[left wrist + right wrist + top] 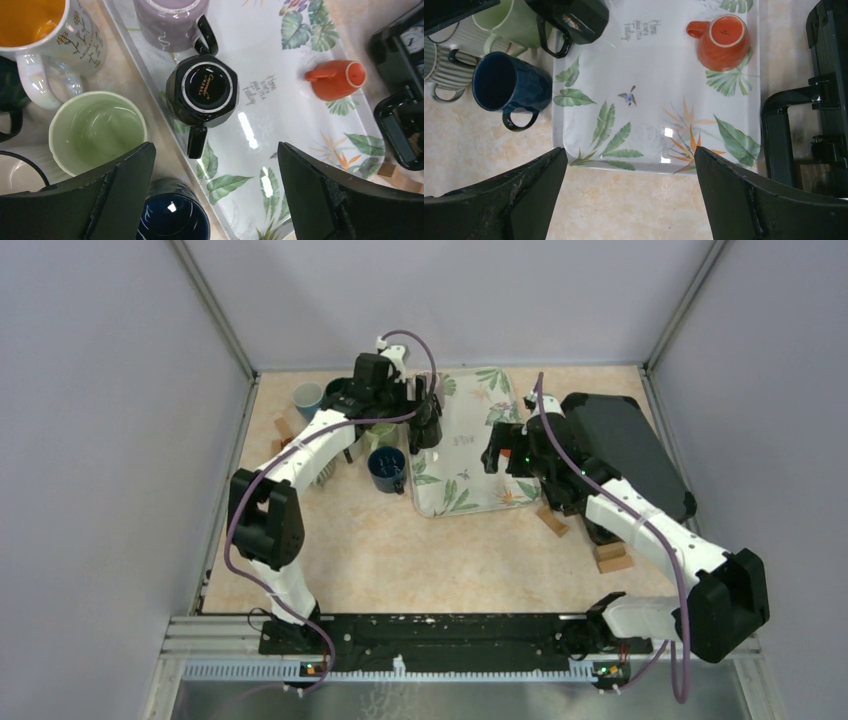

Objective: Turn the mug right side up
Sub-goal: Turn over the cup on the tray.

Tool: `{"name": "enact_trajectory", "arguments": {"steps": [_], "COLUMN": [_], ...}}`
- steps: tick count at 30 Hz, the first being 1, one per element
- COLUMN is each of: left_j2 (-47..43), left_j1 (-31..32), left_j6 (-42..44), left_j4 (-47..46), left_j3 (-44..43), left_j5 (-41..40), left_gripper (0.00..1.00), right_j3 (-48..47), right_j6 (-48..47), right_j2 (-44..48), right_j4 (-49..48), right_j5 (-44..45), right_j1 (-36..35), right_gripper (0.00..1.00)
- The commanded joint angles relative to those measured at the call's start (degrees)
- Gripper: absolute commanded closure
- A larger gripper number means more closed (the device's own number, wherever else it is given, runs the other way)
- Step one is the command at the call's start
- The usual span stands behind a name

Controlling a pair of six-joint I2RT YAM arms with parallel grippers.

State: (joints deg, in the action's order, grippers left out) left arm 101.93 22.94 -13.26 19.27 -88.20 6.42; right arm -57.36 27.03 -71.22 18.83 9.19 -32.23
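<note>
A leaf-patterned tray [470, 490] holds three upside-down mugs. In the left wrist view they are a black faceted mug [205, 90], a purple mug [170, 20] and a small orange mug [337, 79] on the tray [280, 60]. My left gripper [428, 428] is open and empty, high above the tray's left edge, with the black mug just ahead of its jaws [215, 165]. My right gripper [497, 453] is open and empty above the tray's near edge [629, 170]. The orange mug [724, 42] sits ahead of it to the right.
Upright mugs stand left of the tray: navy [387, 468] [506, 87], green [97, 131], white floral [30, 30], striped [444, 65] and light blue [308, 397]. A black device [630, 450] lies right of the tray. Wooden blocks [612, 557] lie near it.
</note>
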Motion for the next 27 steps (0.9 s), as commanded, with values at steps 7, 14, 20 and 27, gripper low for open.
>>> {"name": "enact_trajectory", "arguments": {"steps": [7, 14, 20, 27], "left_j2": [5.7, 9.1, 12.6, 15.0], "left_j1": [0.3, 1.0, 1.2, 1.7], "left_j6": [3.0, 2.1, 2.2, 2.9], "left_j4": [-0.9, -1.6, -0.5, -0.3], "left_j3": [-1.5, -1.8, -4.3, -5.4], "left_j5": [4.9, 3.3, 1.7, -0.1], "left_gripper": [0.02, 0.07, 0.24, 0.41], "right_j3": [2.2, 3.0, 3.5, 4.0], "right_j6": [-0.2, -0.3, -0.3, -0.2], "right_j2": [2.3, 2.8, 2.8, 2.7], "right_j4": [-4.0, -4.5, -4.7, -5.1], "right_j5": [-2.3, -2.9, -3.3, -4.1], "right_j1": [1.2, 1.8, 2.0, 2.3], "right_gripper": [0.01, 0.01, 0.01, 0.01]}}
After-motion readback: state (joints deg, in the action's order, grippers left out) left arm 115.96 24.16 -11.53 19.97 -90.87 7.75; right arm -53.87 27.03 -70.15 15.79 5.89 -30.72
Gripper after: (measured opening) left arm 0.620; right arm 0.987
